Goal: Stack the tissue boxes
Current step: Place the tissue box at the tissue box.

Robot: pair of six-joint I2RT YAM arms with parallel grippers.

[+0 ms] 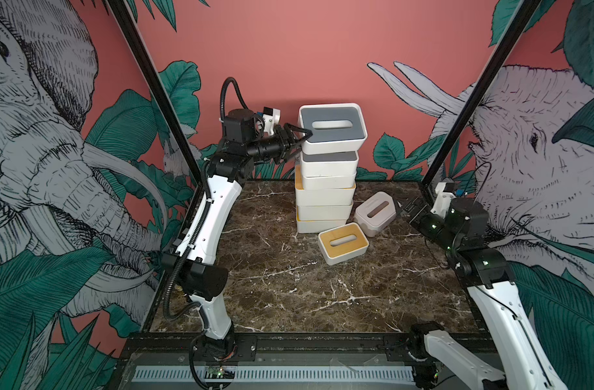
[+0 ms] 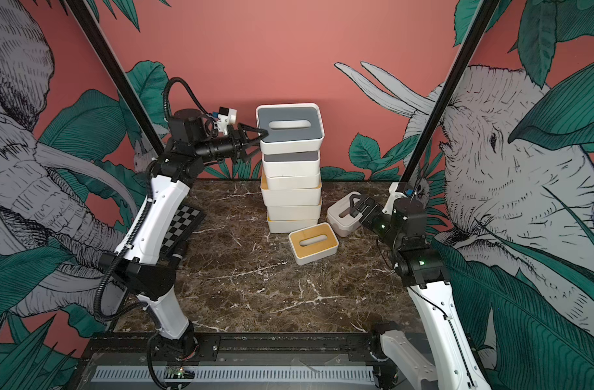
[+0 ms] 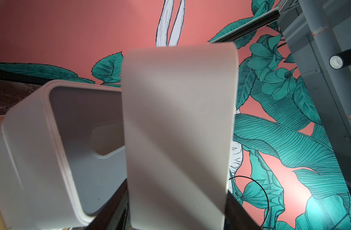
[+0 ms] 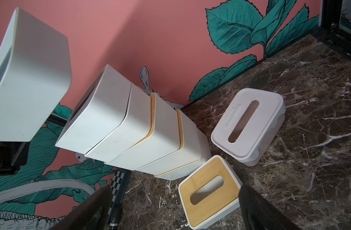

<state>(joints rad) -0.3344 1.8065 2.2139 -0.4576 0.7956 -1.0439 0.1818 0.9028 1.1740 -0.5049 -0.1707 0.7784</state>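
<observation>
A: At the back of the marble table (image 1: 288, 287), a stack (image 1: 326, 196) of five tissue boxes is seen, set against the mural wall (image 1: 288, 50). Bamboo lid edges are shown in it, and a grey lid is on top.
B: Sixth box?
A: A grey-lidded tissue box (image 1: 339, 136) is held in the air by the left gripper (image 1: 304, 140), right above the stack and slightly tilted. In the right wrist view a gap is seen between the two, so no contact is noted.
B: Left fingers?
A: Roughly half open, clamped on the box's short end. The upper finger is laid over the rim onto the lid.
B: Right side?
A: The right gripper (image 2: 352, 211) is spread wide and nothing is held. It is hung well above and to the right of the white-lidded tissue box (image 1: 385, 216), which is set on the table right of the stack. No contact is made.
B: Anything else loose?
A: A bamboo-lidded tissue box (image 1: 356, 243) is laid flat on the table in front of the stack, just beside the white-lidded one. A checkerboard panel (image 2: 182, 226) is seen at the table's left edge.
</observation>
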